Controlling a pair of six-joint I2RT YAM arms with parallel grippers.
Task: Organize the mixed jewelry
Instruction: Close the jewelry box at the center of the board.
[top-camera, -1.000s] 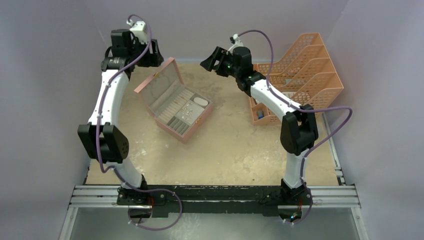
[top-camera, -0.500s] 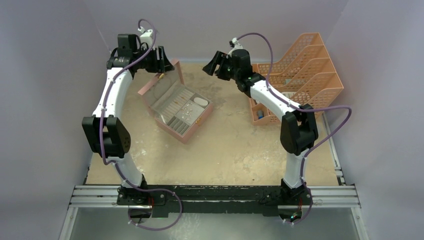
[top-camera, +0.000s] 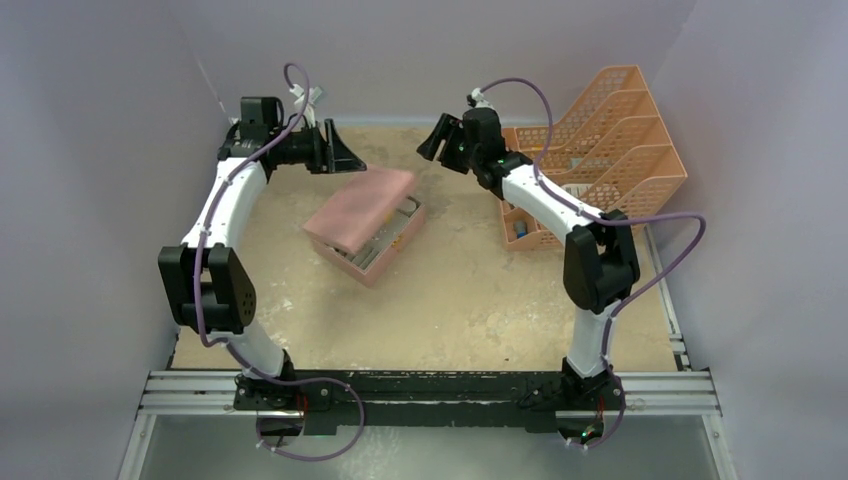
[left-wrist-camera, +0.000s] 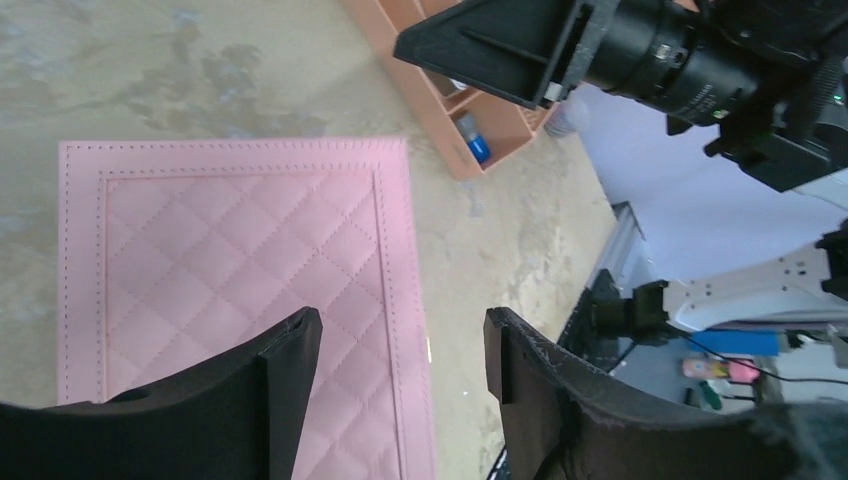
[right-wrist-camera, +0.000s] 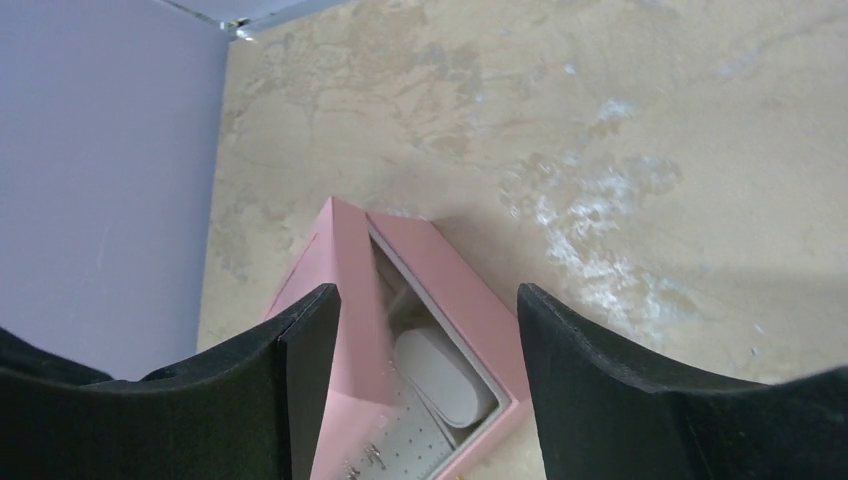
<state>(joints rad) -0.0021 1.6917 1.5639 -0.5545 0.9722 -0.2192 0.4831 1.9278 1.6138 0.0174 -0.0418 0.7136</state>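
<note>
Showing only the quilted lid (left-wrist-camera: 230, 290), the left wrist view hides the jewelry (right-wrist-camera: 362, 460); the right wrist view catches it inside the pink box (top-camera: 378, 262), under the half-lowered lid. Left gripper (left-wrist-camera: 400, 322) and right gripper (right-wrist-camera: 428, 297) both spread wide, empty.

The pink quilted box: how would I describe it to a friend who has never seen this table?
On the beige table, look left of centre in the far half, near the left arm's black gripper. The pink rectangular box with a diamond-stitched lid lies there, lid ajar over grey lining. Its one big neighbour, the orange plastic tiered tray at right, is open lattice.
</note>
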